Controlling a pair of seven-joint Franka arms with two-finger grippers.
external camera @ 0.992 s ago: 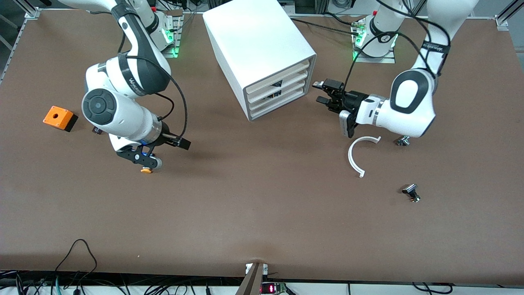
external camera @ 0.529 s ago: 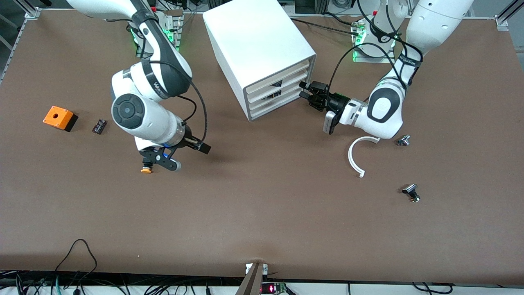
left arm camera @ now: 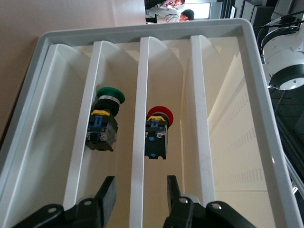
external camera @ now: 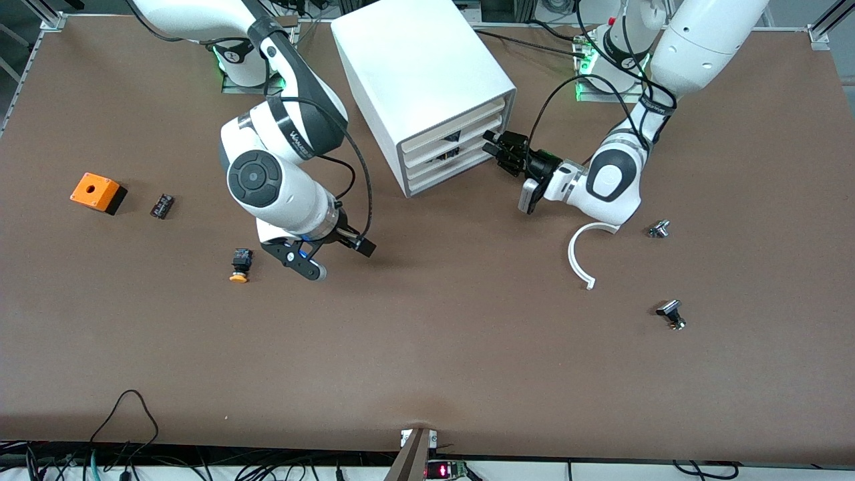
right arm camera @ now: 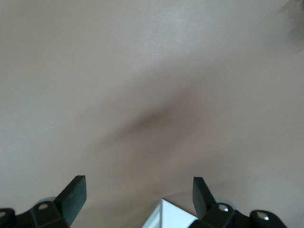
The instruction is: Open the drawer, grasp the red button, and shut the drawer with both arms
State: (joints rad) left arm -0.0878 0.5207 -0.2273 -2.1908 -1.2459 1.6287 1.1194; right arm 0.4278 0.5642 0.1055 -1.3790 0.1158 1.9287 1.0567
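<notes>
Red-capped button [left arm camera: 158,124], white drawer [left arm camera: 140,142], brown table [external camera: 427,347].

Orange box with a hole [external camera: 97,192] as landmark, at the right arm's end of the table. Just beside it, a small black part [external camera: 161,205]; nearer the camera, a yellow-capped button [external camera: 240,265]; well apart, a white curved strip [external camera: 584,252] and two small metal parts [external camera: 658,229] [external camera: 670,314].
</notes>
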